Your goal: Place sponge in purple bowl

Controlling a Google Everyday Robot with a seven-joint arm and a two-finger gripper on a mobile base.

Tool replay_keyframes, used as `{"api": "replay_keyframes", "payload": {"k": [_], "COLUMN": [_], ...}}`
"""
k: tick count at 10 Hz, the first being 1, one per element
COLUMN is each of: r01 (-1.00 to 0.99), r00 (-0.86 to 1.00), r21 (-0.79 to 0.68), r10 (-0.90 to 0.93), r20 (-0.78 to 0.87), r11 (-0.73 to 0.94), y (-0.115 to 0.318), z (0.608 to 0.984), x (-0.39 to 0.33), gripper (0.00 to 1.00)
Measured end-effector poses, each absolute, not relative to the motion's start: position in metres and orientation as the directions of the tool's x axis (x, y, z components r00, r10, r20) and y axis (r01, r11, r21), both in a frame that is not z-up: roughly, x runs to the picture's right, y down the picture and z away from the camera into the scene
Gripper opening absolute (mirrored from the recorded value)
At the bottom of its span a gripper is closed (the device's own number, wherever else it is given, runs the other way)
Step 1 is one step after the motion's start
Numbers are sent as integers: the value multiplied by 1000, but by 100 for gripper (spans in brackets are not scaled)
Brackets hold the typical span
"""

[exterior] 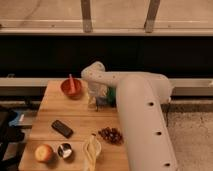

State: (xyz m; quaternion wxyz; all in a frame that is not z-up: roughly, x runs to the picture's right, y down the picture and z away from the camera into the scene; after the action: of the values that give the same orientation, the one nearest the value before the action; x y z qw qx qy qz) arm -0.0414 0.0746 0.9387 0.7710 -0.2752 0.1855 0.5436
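Towards the back of the wooden tabletop, just right of the orange-red bowl, the end effector hangs low at the end of the bulky white arm. Whether it is apart, together or clamped on something cannot be told. A small pale patch sits at its tip, close above the wood. It may be the sponge, but it blends with the end effector's own pale parts, so its shape, long axis and heading cannot be made out. The arm covers the tabletop's right side, the purple bowl cannot be seen, and only a sliver of something green shows behind the arm. Nearer the front lie a black slab, an apple, a metal cup, a banana and a dark reddish cluster.
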Motion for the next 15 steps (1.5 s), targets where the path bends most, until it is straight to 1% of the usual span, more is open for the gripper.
{"api": "replay_keyframes", "payload": {"k": [5,6,7,13,15], "r01": [-946,-946,-946,-944,-936], "r00": [324,324,325,328,349], "r21": [-212,-212,-213,-217,-249], "r10": [739,740,739,737,758], "r20": [-590,-590,-590,-590,-551], "r11": [245,245,246,247,250], "y": [75,74,73,73,64], "z": [940,939,938,936,928], "x": [-35,-36,-36,-38,-50], "gripper": [8,2,0,0,0]}}
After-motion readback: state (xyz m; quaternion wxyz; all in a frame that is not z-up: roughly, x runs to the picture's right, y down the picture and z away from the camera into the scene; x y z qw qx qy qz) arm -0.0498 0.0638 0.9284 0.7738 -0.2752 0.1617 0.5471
